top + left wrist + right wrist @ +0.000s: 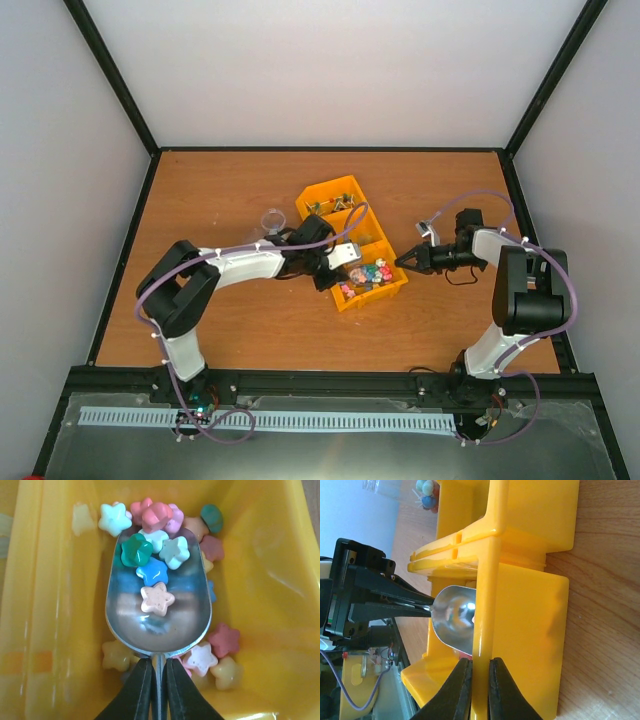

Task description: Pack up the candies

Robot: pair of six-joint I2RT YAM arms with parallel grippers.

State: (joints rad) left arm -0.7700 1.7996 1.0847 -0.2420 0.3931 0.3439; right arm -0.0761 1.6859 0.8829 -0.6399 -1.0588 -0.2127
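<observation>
Candies [157, 562] in scoop [150, 625] beyond left pincer [159, 667] — handle [159, 690] pinched — right pincer [480, 672] tight on bin [530, 620]

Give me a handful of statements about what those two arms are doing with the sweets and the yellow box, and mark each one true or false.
1. The left gripper is shut on the handle of a metal scoop. True.
2. The scoop is empty. False: several candies lie in it.
3. The right gripper pinches a wall of the yellow bin. True.
4. The candies are all one colour. False: pink, blue, green, white and yellow ones show.
5. The scoop hangs outside the bin. False: it is inside a bin compartment, with candies around it.
</observation>
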